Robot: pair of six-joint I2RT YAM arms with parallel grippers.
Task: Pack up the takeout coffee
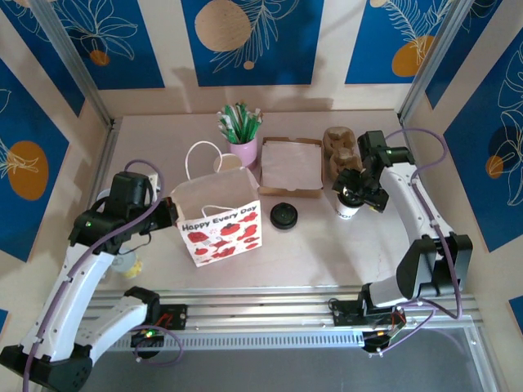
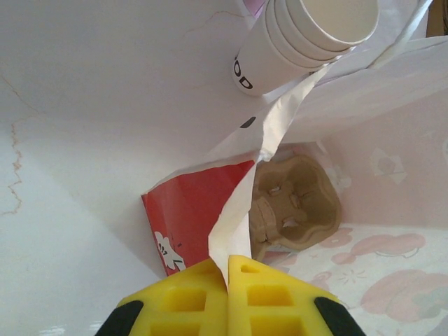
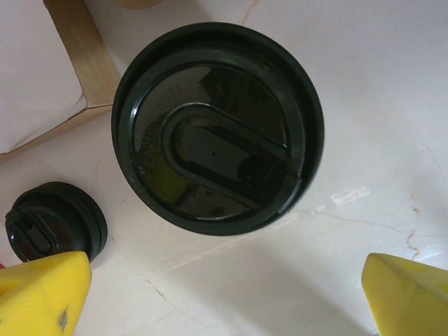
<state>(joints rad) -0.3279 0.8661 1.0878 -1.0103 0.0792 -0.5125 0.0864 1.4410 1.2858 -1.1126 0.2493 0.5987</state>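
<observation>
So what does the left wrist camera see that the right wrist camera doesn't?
Left wrist: the left hand pinched shut on the paper bag's edge, a cardboard carrier inside, stacked white cups. Right wrist: the takeout coffee from above, a loose black lid beside it, the right hand wide open. Shared: yellow fingers at the bottom.

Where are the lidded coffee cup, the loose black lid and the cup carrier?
lidded coffee cup (image 3: 217, 129): right wrist view, centre of lid.
loose black lid (image 1: 283, 215): top view, its top face.
cup carrier (image 2: 297, 210): left wrist view, its moulded middle.
</observation>
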